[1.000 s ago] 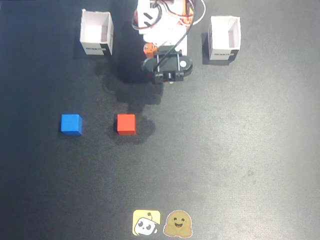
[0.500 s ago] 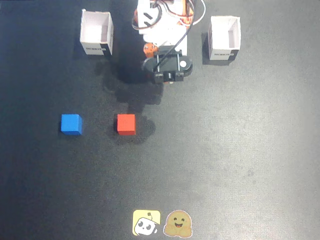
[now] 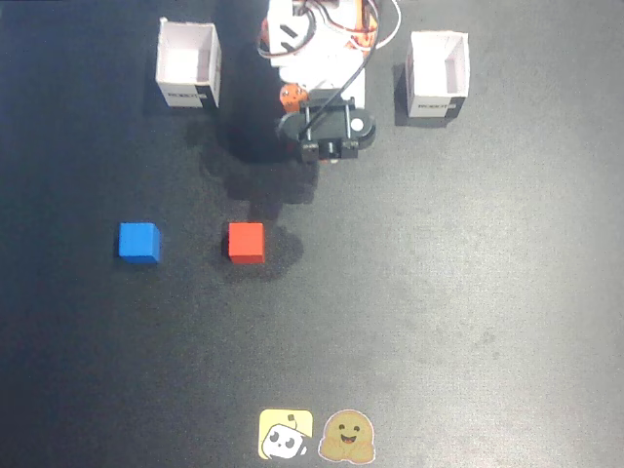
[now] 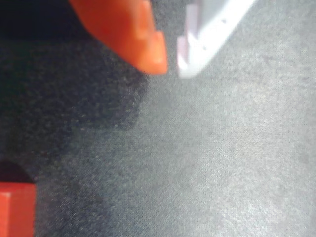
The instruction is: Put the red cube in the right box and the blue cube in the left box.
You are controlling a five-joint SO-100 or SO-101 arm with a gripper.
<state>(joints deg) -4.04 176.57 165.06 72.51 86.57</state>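
Dark matte tabletop (image 4: pixel 227 163) lies under the gripper (image 4: pixel 172 68), its fingertips nearly together, holding and touching nothing.

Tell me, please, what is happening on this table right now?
A single robot arm is sorting two cubes into two paper boxes, but nothing has been picked up yet. In the fixed view the red cube and the blue cube both sit on the dark mat, apart from each other. Both the right box and the left box look empty. In the wrist view the gripper hangs above the mat holding nothing, its fingertips nearly together.
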